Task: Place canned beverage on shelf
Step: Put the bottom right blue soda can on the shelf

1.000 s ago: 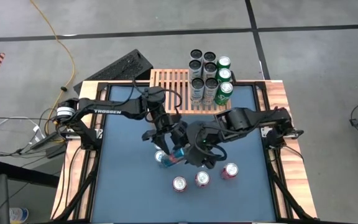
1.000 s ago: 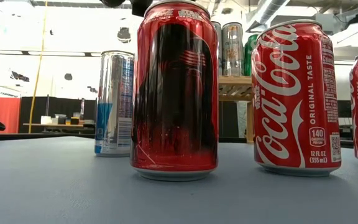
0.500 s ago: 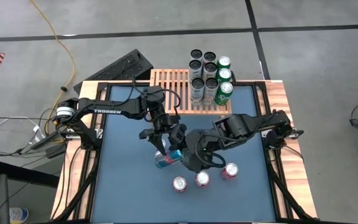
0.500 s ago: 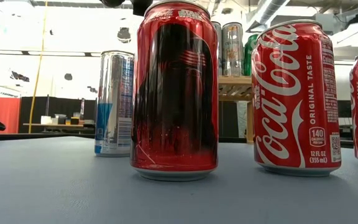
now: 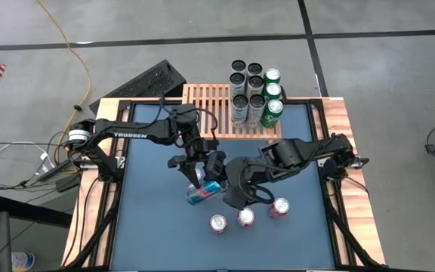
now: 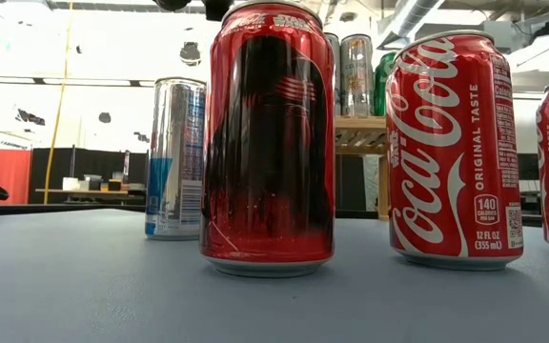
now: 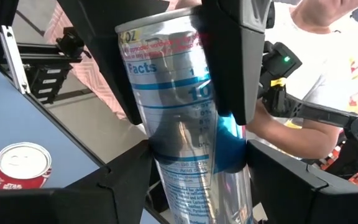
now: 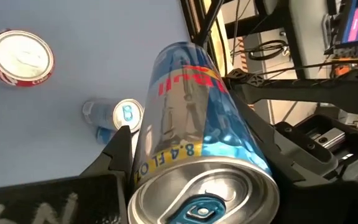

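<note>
Here, both arms mid-table, left gripper [image 5: 197, 180] and right gripper [image 5: 227, 187] clamping blue can [image 5: 204, 192].

red cans [image 6: 267, 143]: glossy metal | tabletop [image 6: 84, 286]: matt, smooth blue | shelf [image 5: 206, 106]: bare slatted light wood | fingers [image 7: 229, 56]: matt black plastic

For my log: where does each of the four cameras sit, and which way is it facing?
High: above, looking straight down on the table; both arms show, left gripper and right gripper meeting at the blue-silver can.
Low: at table-top height, looking level past the red cans to the shelf; arms barely in view.
Left wrist: on the left arm, looking along the held can; own fingers show.
Right wrist: on the right arm, looking down at the table; own fingers flank the can.
Shared: both wrist views show that can.
</note>
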Tool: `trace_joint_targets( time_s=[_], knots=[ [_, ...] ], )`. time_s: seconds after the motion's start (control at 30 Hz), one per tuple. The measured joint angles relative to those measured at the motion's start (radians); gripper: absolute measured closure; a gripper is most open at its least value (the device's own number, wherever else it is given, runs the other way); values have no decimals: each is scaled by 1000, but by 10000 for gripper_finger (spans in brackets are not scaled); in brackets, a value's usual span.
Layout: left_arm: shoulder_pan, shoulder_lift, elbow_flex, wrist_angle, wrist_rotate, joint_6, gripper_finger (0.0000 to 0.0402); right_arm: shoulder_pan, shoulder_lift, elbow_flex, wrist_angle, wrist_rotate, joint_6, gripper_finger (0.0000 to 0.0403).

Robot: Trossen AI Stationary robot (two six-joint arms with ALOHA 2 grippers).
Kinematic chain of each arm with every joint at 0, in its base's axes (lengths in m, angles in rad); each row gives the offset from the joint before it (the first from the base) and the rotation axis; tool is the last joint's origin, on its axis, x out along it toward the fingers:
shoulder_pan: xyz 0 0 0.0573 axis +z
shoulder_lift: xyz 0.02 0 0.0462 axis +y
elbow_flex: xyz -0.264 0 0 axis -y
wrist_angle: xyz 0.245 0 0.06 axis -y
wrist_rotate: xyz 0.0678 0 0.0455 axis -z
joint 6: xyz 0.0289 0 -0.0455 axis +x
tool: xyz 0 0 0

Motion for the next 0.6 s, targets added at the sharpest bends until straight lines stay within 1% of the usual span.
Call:
trace_joint_targets(
  time_s=[0.23,0.33,0.47,0.6],
  knots=[
    [0,0,0,24,-17,-79,163,0,0,0,-6,51,-4,213],
    [-2,0,0,24,-36,-87,159,0,-2,0,-14,57,-5,213],
    [-3,0,0,32,-51,-51,125,-1,-2,0,-11,71,-7,213],
    [-4,-1,0,32,-85,-76,77,-7,-2,0,-19,138,0,213]
  ],
)
